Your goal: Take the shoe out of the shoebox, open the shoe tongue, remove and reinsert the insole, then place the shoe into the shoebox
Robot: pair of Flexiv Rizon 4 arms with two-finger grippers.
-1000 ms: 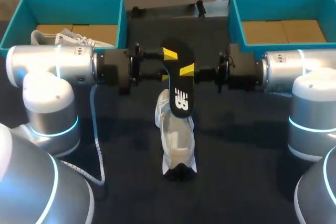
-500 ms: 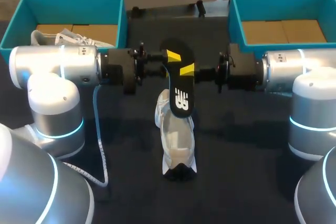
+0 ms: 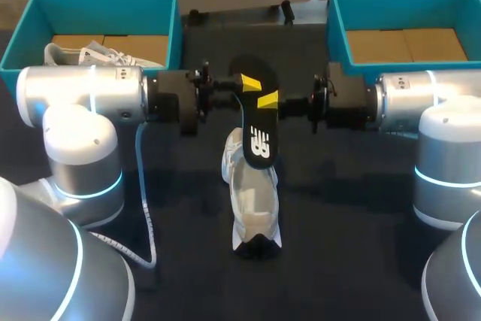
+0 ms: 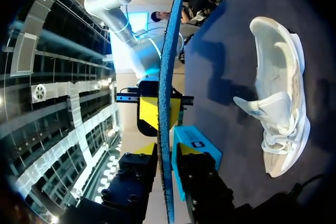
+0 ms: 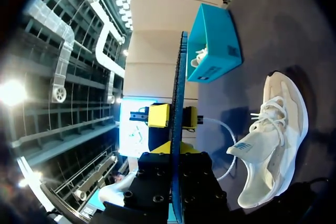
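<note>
A black insole (image 3: pixel 258 140) with a blue underside hangs upright over the middle of the table, above a white shoe (image 3: pixel 252 201) that lies on the dark mat. My right gripper (image 3: pixel 268 101) comes in from the right and is shut on the insole's upper part. From the left, my left gripper (image 3: pixel 244 80) straddles the same end. In the left wrist view the insole (image 4: pixel 167 51) runs edge-on between the fingers of the left gripper (image 4: pixel 167 153), with a thin gap on each side. The right wrist view shows the insole (image 5: pixel 181 77) clamped in the right gripper (image 5: pixel 177 156), the shoe (image 5: pixel 273 140) below.
A teal shoebox (image 3: pixel 161 5) at the back left holds a second white shoe (image 3: pixel 83 54). Another teal shoebox (image 3: pixel 338 13) stands at the back right with only brown cardboard inside. A white cable (image 3: pixel 143 208) trails over the mat by my left arm.
My left arm has slid right toward the insole and its fingers have narrowed around it. The right arm, the insole and the shoe have stayed put.
</note>
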